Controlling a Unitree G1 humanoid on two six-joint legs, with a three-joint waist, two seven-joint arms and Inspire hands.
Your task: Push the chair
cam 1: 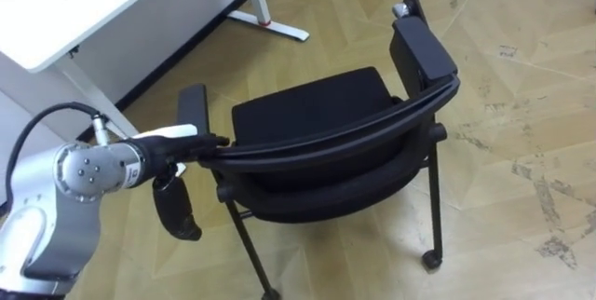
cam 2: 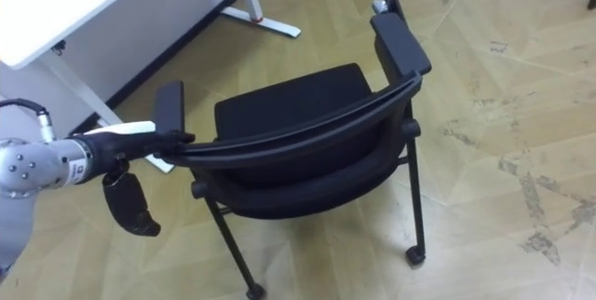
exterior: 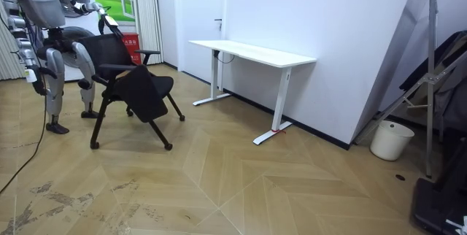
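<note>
While the robot stands behind the black chair [cam 1: 317, 104], near the white desk [cam 1: 84, 2], its left robot hand [cam 1: 182, 146] meets the backrest's end. I cannot tell its grip. Its right robot hand [exterior: 31, 74] hangs down.

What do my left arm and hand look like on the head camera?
The left arm is silver-grey metal, with a round wrist housing dotted with screws and a black cable looping above it. The left hand has black fingers and a white cover on its back.
</note>
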